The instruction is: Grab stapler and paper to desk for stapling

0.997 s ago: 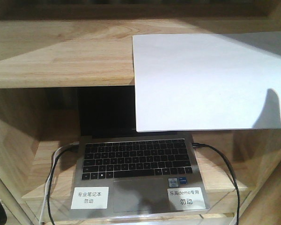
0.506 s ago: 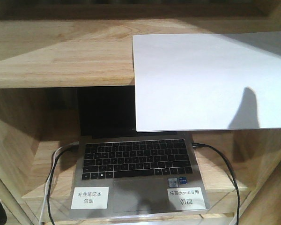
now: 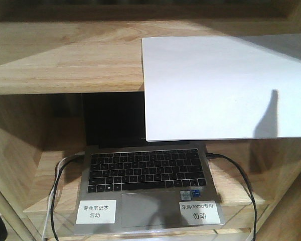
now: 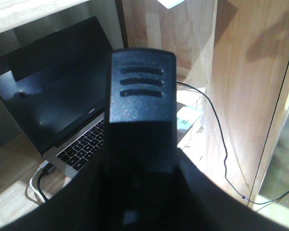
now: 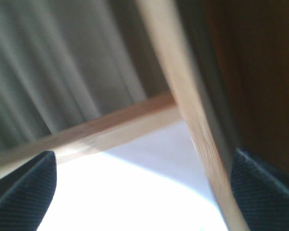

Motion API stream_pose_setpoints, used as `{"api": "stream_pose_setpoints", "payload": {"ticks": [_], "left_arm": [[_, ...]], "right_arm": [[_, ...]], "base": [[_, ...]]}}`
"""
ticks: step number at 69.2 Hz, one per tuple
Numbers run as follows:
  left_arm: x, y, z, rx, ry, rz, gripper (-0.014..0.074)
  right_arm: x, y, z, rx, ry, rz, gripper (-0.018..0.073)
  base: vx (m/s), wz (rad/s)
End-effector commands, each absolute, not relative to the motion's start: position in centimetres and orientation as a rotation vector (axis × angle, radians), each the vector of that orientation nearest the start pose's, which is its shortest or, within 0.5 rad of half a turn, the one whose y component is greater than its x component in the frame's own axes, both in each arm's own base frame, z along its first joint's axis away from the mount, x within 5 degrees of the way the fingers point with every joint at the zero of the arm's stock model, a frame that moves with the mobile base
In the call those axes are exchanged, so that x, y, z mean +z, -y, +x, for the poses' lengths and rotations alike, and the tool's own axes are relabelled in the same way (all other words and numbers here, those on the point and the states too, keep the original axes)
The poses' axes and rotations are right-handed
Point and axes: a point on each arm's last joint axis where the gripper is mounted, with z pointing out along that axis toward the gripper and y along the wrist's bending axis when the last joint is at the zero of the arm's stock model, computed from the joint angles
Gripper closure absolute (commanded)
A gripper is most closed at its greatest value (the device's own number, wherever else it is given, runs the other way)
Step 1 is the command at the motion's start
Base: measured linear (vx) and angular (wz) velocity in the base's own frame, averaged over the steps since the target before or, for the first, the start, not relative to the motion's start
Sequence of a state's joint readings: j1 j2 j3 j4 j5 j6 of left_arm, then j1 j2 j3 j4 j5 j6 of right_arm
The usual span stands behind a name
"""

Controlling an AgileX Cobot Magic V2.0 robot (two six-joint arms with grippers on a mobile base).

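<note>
Paper (image 3: pixel 226 85) lies flat on the upper wooden shelf (image 3: pixel 65 60). Its near edge overhangs the shelf lip above the laptop (image 3: pixel 145 181), and its right edge runs out of the front view. There is bare grained wood to its left and a dark shadow on its lower right.

Only the right wrist view shows my right claw (image 5: pixel 144 185). It is spread wide and holds nothing. The textured dark fingers (image 5: pixel 24 192) sit in the two bottom corners with white paper between them and blurred wooden edges crossing above.

Only the left wrist view shows my left claw (image 4: pixel 135 207). It is closed around the stapler (image 4: pixel 142 82), matte black plastic with three grooves, though the fingers are lost in the dark. Behind it the laptop lid is open, with a wooden side wall (image 4: pixel 250 96) close on the right and a black cable (image 3: pixel 241 175) trailing down. Two white labels (image 3: pixel 96 211) are stuck on the palm rest.
</note>
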State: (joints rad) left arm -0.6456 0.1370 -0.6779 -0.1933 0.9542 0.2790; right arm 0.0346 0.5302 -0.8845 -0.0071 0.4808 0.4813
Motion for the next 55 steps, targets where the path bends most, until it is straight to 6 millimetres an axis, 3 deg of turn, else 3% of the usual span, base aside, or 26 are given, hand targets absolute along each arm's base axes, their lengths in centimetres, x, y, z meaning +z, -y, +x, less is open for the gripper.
{"api": "stream_pose_setpoints", "payload": {"ticks": [1, 13, 29, 42, 49, 55], "left_arm": [[35.4, 1.3, -0.6, -0.519, -1.598, 0.785, 0.0605], [35.4, 1.3, -0.6, -0.519, -1.598, 0.785, 0.0605], [35.4, 1.3, -0.6, -0.519, -1.598, 0.785, 0.0605], [35.4, 1.3, -0.6, -0.519, -1.598, 0.785, 0.0605], [35.4, 1.3, -0.6, -0.519, -1.598, 0.785, 0.0605], [35.4, 1.3, -0.6, -0.519, -1.598, 0.785, 0.0605]], "right_arm": [[43.6, -0.2, 8.4, 0.443, -1.494, 0.395, -0.0149], [43.7, -0.5, 8.4, 0.536, -1.482, 0.428, -0.0146], [44.4, -1.5, 8.2, 0.871, -1.407, 0.505, -0.0132], [44.4, -1.7, 8.2, 1.011, -1.392, 0.61, -0.0125], [44.0, -1.8, 8.0, 1.031, -1.41, 0.601, -0.0114], [42.5, -2.0, 7.6, 1.108, -1.415, 0.612, -0.0105]], "base": [[0.0, 0.0], [0.0, 0.0], [0.0, 0.0], [0.0, 0.0], [0.0, 0.0], [0.0, 0.0]]}}
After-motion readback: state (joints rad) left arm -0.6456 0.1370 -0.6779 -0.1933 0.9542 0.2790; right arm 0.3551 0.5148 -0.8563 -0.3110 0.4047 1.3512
